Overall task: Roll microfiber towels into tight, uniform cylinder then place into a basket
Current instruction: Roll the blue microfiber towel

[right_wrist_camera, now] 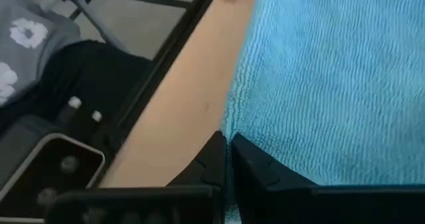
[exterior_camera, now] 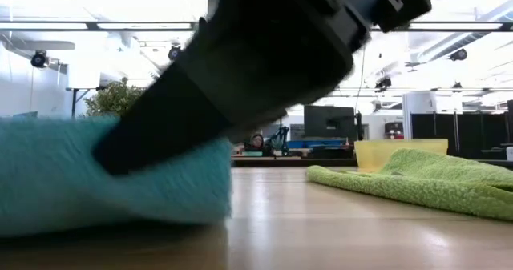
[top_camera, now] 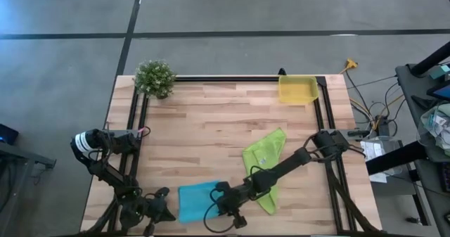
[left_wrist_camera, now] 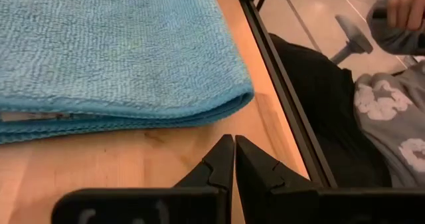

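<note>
The turquoise-blue towel (top_camera: 197, 200) lies folded in several layers on the table near its front edge. My right gripper (top_camera: 223, 197) is shut and low over the towel's right end, at its near edge (right_wrist_camera: 228, 141). My left gripper (top_camera: 166, 207) is shut just left of the towel, its tips (left_wrist_camera: 234, 144) a short way from the towel's folded edge (left_wrist_camera: 199, 114), with bare wood between. The lime-green towel (top_camera: 266, 168) lies spread and crumpled to the right of the blue one. The yellow basket (top_camera: 297, 89) stands at the far right. My right gripper lies with its shut fingers (exterior_camera: 152, 126) on top of the blue towel, slanting down from the table's right. The tips sit at the towel's near edge (right_wrist_camera: 232, 121). I cannot tell whether any cloth is between them. The towel's near edge is raised off the table at my right gripper's fingers.
A small potted plant (top_camera: 155, 77) stands at the far left corner. Black frame rails (top_camera: 320, 117) run along the table's edges. A person in grey patterned clothing (left_wrist_camera: 392, 117) sits just beyond the near edge. Bare wood lies in the table's middle (top_camera: 211, 135).
</note>
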### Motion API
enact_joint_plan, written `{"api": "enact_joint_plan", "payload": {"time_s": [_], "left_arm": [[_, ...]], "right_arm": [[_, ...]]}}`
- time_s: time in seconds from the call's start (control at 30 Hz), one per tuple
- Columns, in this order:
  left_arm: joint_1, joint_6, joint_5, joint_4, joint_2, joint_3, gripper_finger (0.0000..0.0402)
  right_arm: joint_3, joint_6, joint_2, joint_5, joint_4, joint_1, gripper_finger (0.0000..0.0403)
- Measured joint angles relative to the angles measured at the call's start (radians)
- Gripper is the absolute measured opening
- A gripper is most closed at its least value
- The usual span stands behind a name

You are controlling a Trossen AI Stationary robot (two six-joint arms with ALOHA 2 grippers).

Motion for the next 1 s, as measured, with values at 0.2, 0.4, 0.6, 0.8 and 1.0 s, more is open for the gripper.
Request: {"api": "enact_joint_plan", "payload": {"time_s": [0.2,0.4,0.6,0.8,1.0], "left_arm": [[-0.001,0.046,0.001,0.000,0.000,0.004,0.0000],[-0.012,0.344,-0.005,0.003,-0.019,0.040,0.0000],[-0.019,0.555,-0.040,0.003,-0.057,0.070,0.0000],[-0.018,0.608,-0.062,0.001,-0.081,0.105,0.0006],[-0.006,0.793,-0.080,-0.105,-0.082,0.176,0.0060]], "right_arm": [[0.009,0.065,-0.003,0.003,-0.006,-0.012,0.0009],[0.008,0.121,0.007,0.017,-0.045,-0.033,0.0009],[0.007,0.173,0.020,0.017,-0.044,-0.043,0.0009],[0.006,0.241,0.020,0.017,-0.040,-0.051,0.0009],[0.006,0.315,0.020,0.009,-0.038,-0.059,0.0009]]}}
